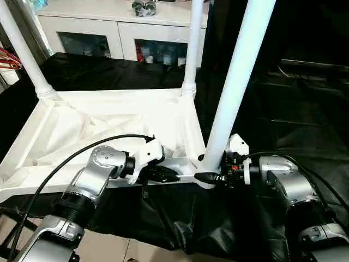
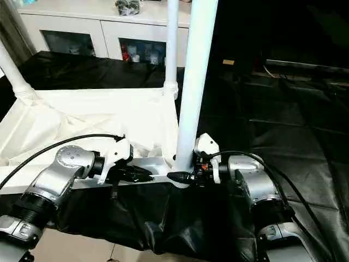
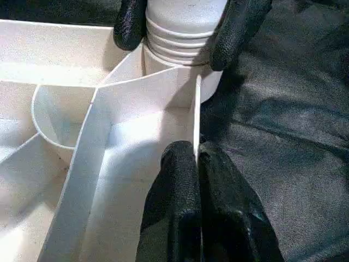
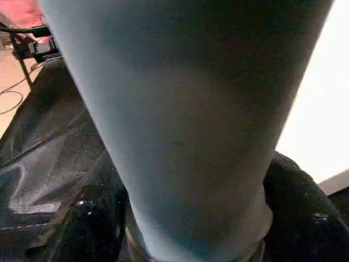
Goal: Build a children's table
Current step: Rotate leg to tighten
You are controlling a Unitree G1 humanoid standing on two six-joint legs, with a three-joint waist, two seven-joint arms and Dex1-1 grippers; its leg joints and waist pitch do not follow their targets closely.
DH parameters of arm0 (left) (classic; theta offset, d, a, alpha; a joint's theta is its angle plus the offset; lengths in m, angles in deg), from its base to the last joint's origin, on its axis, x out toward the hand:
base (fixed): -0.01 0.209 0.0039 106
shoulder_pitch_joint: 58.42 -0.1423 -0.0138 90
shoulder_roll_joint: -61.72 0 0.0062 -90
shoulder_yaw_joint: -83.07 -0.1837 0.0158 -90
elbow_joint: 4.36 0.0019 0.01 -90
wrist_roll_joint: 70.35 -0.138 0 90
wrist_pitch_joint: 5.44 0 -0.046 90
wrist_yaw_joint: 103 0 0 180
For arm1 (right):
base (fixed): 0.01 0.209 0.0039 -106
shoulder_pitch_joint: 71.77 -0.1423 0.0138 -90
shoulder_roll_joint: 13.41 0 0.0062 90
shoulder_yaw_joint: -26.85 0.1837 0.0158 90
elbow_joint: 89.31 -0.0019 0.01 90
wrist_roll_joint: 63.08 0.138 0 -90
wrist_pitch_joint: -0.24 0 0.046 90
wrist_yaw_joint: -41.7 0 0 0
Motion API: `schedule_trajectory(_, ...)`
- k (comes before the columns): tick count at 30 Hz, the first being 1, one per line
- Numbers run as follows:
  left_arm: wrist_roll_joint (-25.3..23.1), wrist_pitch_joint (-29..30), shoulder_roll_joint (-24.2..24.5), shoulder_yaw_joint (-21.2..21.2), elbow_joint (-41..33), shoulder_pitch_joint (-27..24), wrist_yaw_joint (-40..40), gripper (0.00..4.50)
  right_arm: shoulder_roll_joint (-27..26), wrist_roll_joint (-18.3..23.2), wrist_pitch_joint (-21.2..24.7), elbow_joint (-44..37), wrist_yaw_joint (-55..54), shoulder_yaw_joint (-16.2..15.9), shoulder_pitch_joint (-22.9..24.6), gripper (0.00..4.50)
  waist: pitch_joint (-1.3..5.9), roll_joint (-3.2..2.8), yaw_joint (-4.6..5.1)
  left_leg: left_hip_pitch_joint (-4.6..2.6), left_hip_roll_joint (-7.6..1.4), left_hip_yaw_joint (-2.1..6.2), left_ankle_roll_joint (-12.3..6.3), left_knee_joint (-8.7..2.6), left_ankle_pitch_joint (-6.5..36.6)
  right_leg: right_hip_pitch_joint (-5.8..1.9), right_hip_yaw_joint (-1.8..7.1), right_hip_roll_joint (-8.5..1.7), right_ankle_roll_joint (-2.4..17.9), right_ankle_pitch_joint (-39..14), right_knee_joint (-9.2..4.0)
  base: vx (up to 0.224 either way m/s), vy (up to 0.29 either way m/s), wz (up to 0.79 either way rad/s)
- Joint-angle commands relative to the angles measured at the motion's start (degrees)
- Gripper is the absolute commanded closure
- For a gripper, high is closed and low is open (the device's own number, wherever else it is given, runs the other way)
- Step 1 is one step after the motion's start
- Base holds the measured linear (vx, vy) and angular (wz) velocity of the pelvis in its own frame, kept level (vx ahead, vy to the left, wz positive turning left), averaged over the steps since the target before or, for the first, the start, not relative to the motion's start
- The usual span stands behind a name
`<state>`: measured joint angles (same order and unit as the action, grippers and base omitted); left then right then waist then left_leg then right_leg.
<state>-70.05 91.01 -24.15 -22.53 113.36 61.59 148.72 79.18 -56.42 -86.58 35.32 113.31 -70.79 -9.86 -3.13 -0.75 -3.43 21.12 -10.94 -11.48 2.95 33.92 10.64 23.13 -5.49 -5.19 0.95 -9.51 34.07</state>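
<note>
Both pincers at the near edge of the upturned children's table

At six o'clock the left pincer (image 1: 170, 174) is pinched shut on the near rim of the white table (image 1: 82, 125), which lies underside up on a black cloth (image 1: 272, 136); at about five o'clock the right pincer (image 1: 210, 177) has its black fingers (image 3: 234, 27) on either side of the near leg's (image 1: 237, 82) base, which stands in the corner socket. Further off, two legs (image 1: 192, 43) rise at ten and twelve, before a white cabinet (image 1: 109, 33).

Left end effector (image 3: 197, 164) pinches the tabletop's (image 3: 136, 131) thin rim; two black fingers (image 3: 234, 33), apparently the other arm's, flank the leg base (image 3: 180, 27).
</note>
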Motion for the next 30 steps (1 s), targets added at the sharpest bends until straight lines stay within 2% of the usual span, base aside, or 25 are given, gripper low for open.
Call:
schedule_trajectory(1,0.94,-0.42,-2.66,0.51,-1.17,1.53,-3.46,4.5,-2.8,-0.39,-0.4,0.74,-1.62,-2.46,0.34,1.72,3.78,0.18,-0.01,-0.76,-2.92,1.25,-2.79,-4.01,13.16,-2.73,3.23,-3.85,13.38,-15.97,-4.07,0.0,0.0,0.0)
schedule_trajectory(3,0.41,-0.63,-4.19,1.11,0.44,2.43,-6.67,4.5,-4.64,-1.19,-0.91,3.03,-7.86,-0.68,-0.7,1.73,3.75,0.36,0.09,-0.75,-2.86,1.26,-2.6,-4.03,13.31,-2.71,3.23,-3.87,13.13,-16.65,-4.18,0.0,0.0,0.0)
schedule_trajectory(4,-0.38,-0.85,-5.83,1.63,2.48,3.63,-10.4,4.5,-6.55,-1.94,-0.78,5.28,-14.44,1.05,-1.79,1.74,3.62,0.4,0.48,-0.73,-2.64,1.44,-1.66,-4.1,14.05,-2.69,3.2,-4.04,12.31,-19.63,-4.55,0.0,0.0,0.0)
schedule_trajectory(6,-0.81,-0.99,-7.03,1.92,3.84,4.49,-12.9,4.5,-7.76,-2.47,-0.64,6.45,-18.7,1.98,-2.33,1.74,3.65,0.44,0.7,-1.1,-2.56,1.56,-1.08,-4.08,15.16,-2.55,3.1,-4.02,11.31,-22.1,-4.89,0.0,0.0,0.0)
schedule_trajectory(9,-1.44,-1.01,-9.05,2.24,5.67,5.84,-16.47,4.5,-9.59,-2.88,-0.78,7.91,-24.09,3.05,-2.96,1.75,3.62,0.41,0.96,-1.06,-2.51,1.51,-1.21,-4.11,15.3,-2.38,3.15,-3.92,10.88,-22.19,-5.03,0.0,0.0,0.0)
schedule_trajectory(10,-2.49,-1.05,-11.56,2.41,7.71,7.48,-21.22,4.5,-11.95,-3.25,-0.49,9.53,-30.24,3.99,-3.65,1.75,3.67,0.35,0.96,-1.0,-2.48,1.54,-1.23,-4.09,15.22,-2.49,3.12,-3.91,10.84,-21.96,-4.97,0.0,0.0,0.0)
schedule_trajectory(13,-3.3,-0.66,-14.63,2.6,10.11,9.32,-26.54,4.5,-15.35,-3.89,-0.2,12.45,-39.46,5.36,-5.07,1.75,3.66,0.18,1.2,-1.15,-2.5,1.51,-0.78,-4.13,15.13,-2.22,3.14,-3.87,11.0,-21.16,-5.02,0.0,0.0,0.0)
schedule_trajectory(14,-3.88,-0.61,-15.93,2.67,11.16,10.01,-28.67,4.5,-17.21,-4.27,-1.27,14.04,-43.43,6.03,-5.99,1.75,3.73,0.11,1.24,-1.12,-2.46,1.6,-0.61,-4.15,15.16,-2.36,3.05,-3.88,11.06,-21.11,-4.95,0.0,0.0,0.0)
schedule_trajectory(18,-4.32,-1.08,-16.85,2.39,11.97,10.2,-29.18,4.5,-18.94,-5.19,-3.98,15.15,-43.93,5.23,-6.65,1.75,3.91,0.19,1.11,-0.84,-2.41,1.43,-1.77,-4.02,14.54,-2.57,3.12,-3.96,11.4,-18.22,-4.81,0.0,0.0,0.0)
schedule_trajectory(19,-4.34,-1.25,-16.71,2.16,11.86,10.01,-28.71,4.5,-19.0,-5.14,-4.04,15.22,-43.61,5.19,-6.73,1.19,3.92,0.23,1.11,-0.69,-2.38,1.4,-2.28,-3.98,13.79,-2.7,3.12,-3.89,11.75,-16.91,-4.64,0.0,0.0,0.0)
schedule_trajectory(22,-4.35,-1.97,-15.95,1.63,11.42,9.08,-26.6,4.5,-19.39,-3.33,-3.05,15.04,-40.67,5.95,-7.16,0.99,3.83,0.28,1.1,-0.63,-2.42,1.39,-2.98,-4.01,13.78,-2.76,3.07,-3.97,11.83,-17.53,-4.7,0.0,0.0,0.0)
schedule_trajectory(26,-3.12,-3.15,-13.69,1.36,9.37,7.45,-21.63,4.5,-17.32,-3.89,-4.41,15.32,-38.28,5.33,-7.7,0.59,3.79,0.38,1.16,-0.61,-2.43,1.43,-3.01,-4.03,14.26,-2.7,3.07,-4.01,11.42,-19.07,-4.84,0.0,0.0,0.0)
schedule_trajectory(27,-3.12,-3.15,-13.69,1.36,9.37,7.45,-21.63,4.5,-17.32,-3.89,-4.41,15.32,-38.28,5.33,-7.7,0.59,3.8,0.4,1.31,-0.39,-2.49,1.53,-3.03,-4.08,14.17,-2.88,3.05,-4.06,11.49,-18.76,-4.68,0.0,0.0,0.0)
schedule_trajectory(30,-1.58,-3.12,-11.45,1.21,6.54,5.72,-17.03,4.5,-14.76,-3.94,-5.07,14.26,-32.35,4.05,-7.18,0.51,3.93,0.56,1.42,-0.32,-2.5,1.52,-3.53,-3.94,13.43,-3.04,3.04,-4.13,12.06,-17.56,-4.39,0.0,0.0,0.0)
